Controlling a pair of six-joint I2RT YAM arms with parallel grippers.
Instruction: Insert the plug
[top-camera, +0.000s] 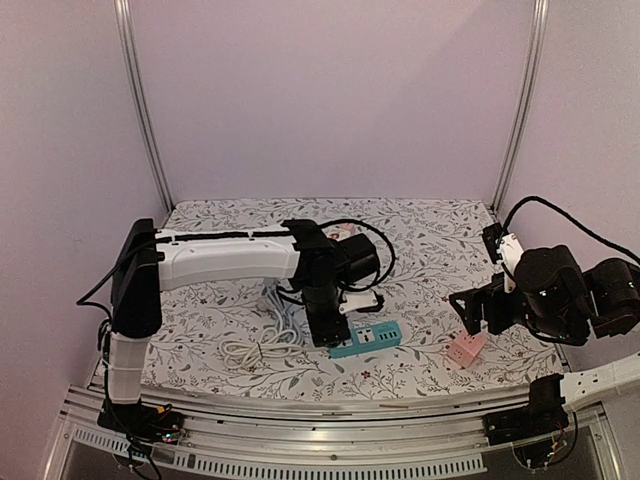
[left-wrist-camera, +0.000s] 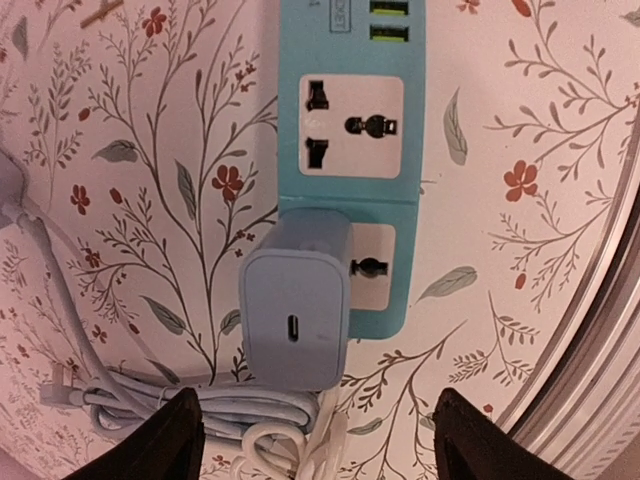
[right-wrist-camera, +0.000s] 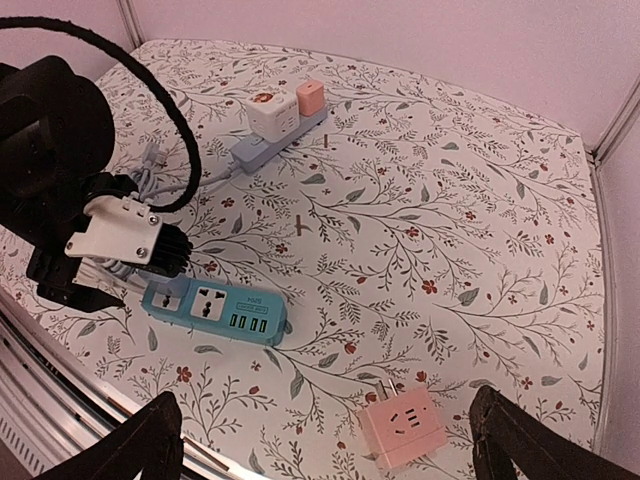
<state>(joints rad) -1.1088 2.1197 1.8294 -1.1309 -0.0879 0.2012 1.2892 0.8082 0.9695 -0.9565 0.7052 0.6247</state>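
Near the front edge of the worktop (top-camera: 440, 250), the blue-grey charger plug (left-wrist-camera: 297, 310) looks seated in the teal power strip (left-wrist-camera: 310, 50), so the left gripper (left-wrist-camera: 315, 425) is spread wide, nothing gripped, likely to clear it. The right gripper (right-wrist-camera: 325, 415) is parked open, empty.

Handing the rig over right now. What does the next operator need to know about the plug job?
Left gripper: open, hovering over the grey-blue charger, fingers clear of it.
Right gripper: open and empty, off to the right above the pink adapter.
The charger sits in the end socket of the teal power strip and looks seated; the neighbouring socket is free.
Done: insertion, by the look of it.
Left: confirm the charger is fully home, then probably retract the left arm.
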